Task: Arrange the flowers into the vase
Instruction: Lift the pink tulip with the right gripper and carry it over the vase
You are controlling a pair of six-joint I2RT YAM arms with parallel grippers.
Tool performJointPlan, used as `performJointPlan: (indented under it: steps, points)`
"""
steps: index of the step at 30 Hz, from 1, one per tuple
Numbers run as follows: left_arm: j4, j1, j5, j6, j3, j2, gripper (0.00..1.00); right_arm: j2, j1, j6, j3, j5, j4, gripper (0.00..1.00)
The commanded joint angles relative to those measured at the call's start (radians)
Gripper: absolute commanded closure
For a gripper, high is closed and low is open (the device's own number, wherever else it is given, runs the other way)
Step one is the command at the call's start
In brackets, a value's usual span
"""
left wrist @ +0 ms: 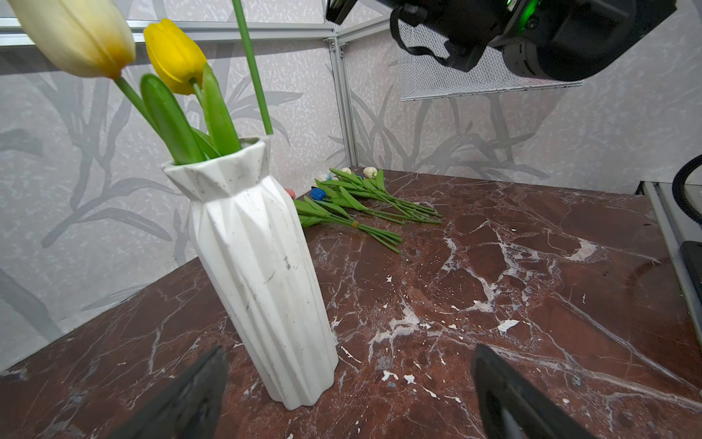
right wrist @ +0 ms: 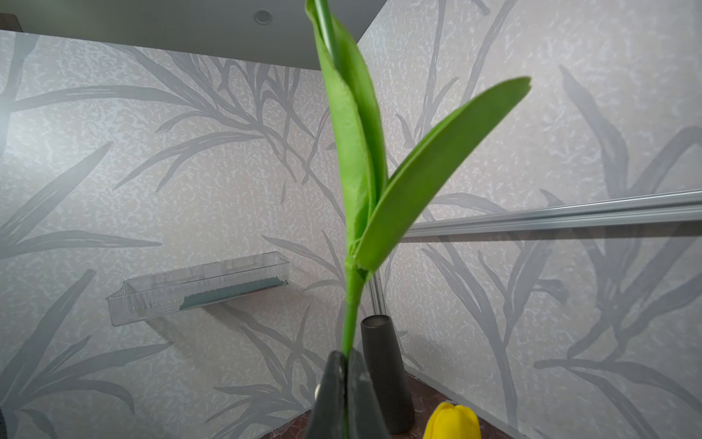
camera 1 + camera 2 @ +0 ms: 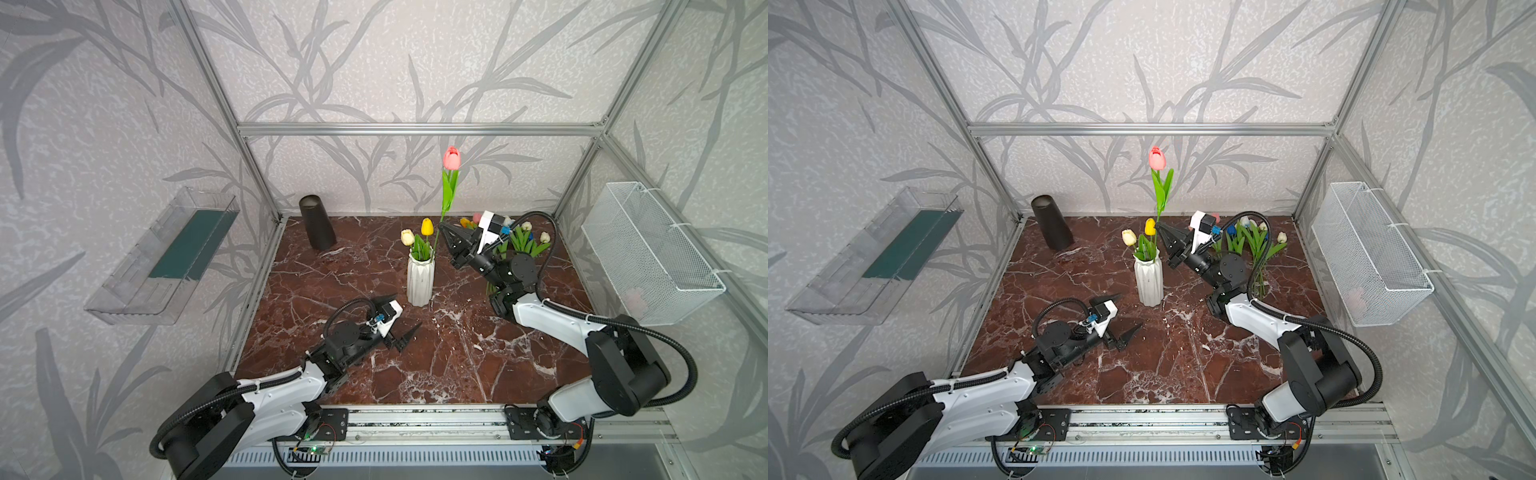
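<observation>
Red marble tabletop: right end effector pinches pink tulip, left end effector released

Robot lab cell indicated: marble-look counter is boxed in by aluminium framing and leaf-print panels; two arms are bolted to a front rail.
</observation>
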Motion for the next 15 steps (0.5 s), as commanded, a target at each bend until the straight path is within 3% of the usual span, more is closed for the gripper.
performJointPlan:
  steps: [1, 15]
  points:
    - [0.010, -0.003, 0.007, 0.026, -0.010, -0.016, 0.01, 0.007, 0.018, -0.052, 0.047, 0.021, 0.095, 1.00]
    - [0.001, -0.003, 0.006, 0.032, -0.005, -0.005, 0.01, 0.048, 0.025, -0.075, 0.064, 0.031, 0.072, 1.00]
